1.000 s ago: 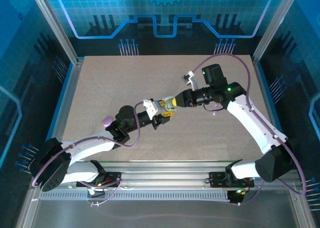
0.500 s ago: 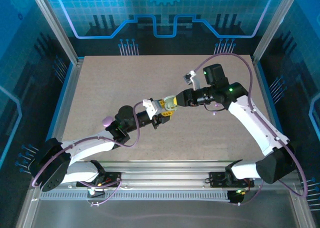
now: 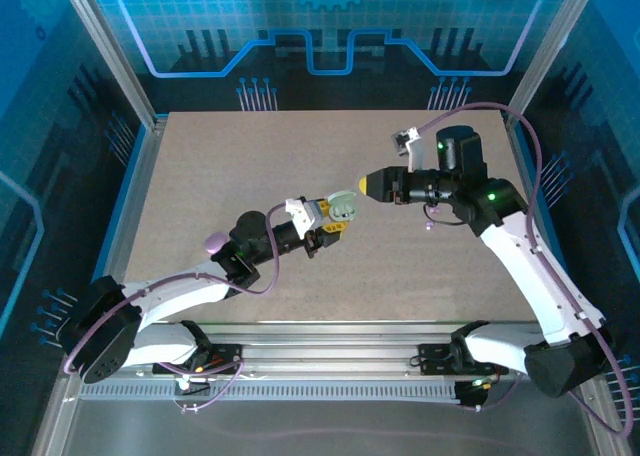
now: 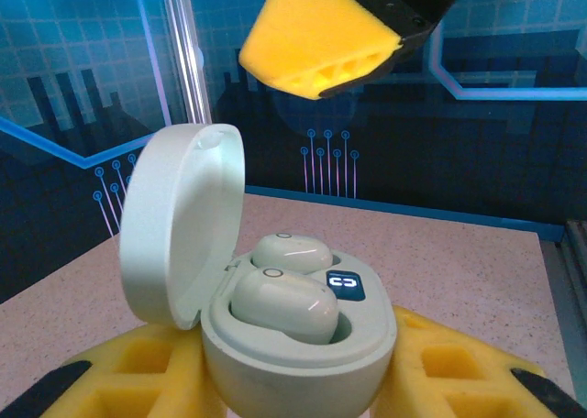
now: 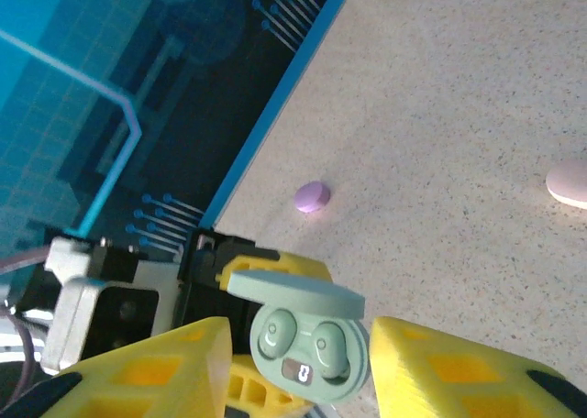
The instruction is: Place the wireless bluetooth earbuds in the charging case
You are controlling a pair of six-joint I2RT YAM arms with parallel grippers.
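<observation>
The pale green charging case (image 3: 343, 206) is held above the table with my left gripper (image 3: 333, 218) shut on its base. In the left wrist view the lid (image 4: 179, 225) stands open and the two wireless bluetooth earbuds (image 4: 280, 303) (image 4: 292, 251) sit side by side in their wells in the charging case (image 4: 303, 363), between my yellow fingers (image 4: 459, 368). My right gripper (image 3: 368, 184) hangs open and empty just right of the case, not touching it. From the right wrist the case (image 5: 307, 368) shows beyond the gripper (image 5: 293, 386), with both earbuds (image 5: 275, 331) (image 5: 328, 345) seated.
A purple rounded case (image 3: 215, 243) lies on the table beside the left arm, also seen as the purple case (image 5: 312, 196) from the right wrist. A pale pink rounded thing (image 5: 570, 181) lies at that view's right edge. Blue walls surround the table (image 3: 220, 166).
My right gripper has opened and drawn back to the right, away from the case. The left gripper holds the case where it was.
</observation>
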